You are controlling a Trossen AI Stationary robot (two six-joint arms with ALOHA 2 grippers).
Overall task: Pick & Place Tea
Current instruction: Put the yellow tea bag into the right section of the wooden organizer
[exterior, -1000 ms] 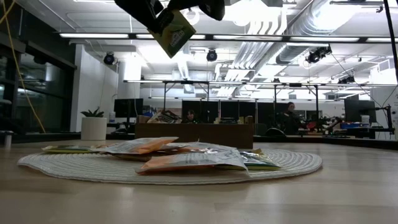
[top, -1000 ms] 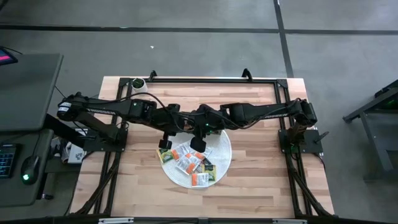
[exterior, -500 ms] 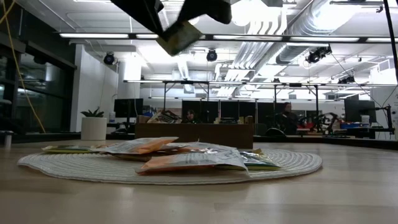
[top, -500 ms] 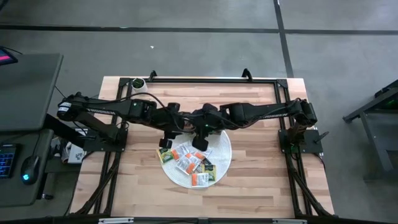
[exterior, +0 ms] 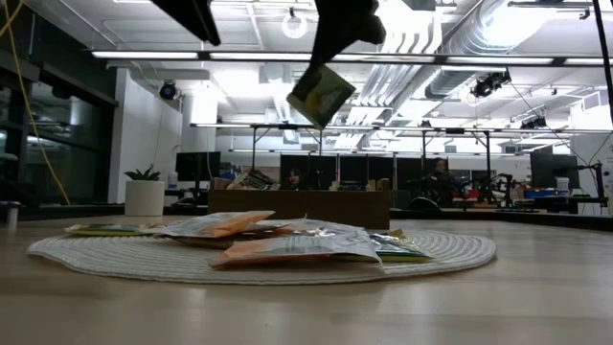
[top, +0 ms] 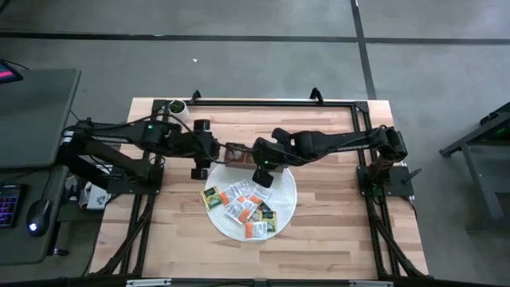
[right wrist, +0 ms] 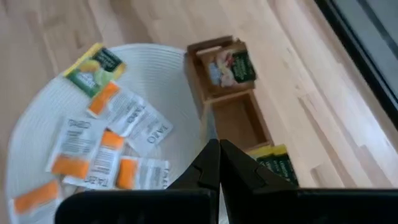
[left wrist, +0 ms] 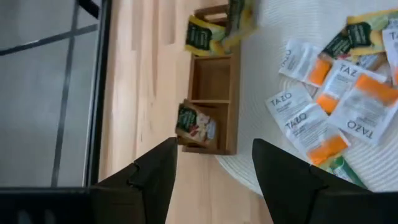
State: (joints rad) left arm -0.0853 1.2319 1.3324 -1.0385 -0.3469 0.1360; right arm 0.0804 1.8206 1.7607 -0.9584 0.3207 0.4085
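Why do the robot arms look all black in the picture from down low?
In the low view, glaring white ceiling lamps sit behind the dark robot arms, so they show as silhouettes and the hanging green-and-yellow paper tea packet looks dim; the high view is evenly lit.

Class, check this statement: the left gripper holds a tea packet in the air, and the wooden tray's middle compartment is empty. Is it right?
Not quite. The right gripper is the one that holds the tea packet in the air, as the low view shows. The left gripper stands open and empty. The wooden tray does have an empty middle compartment.
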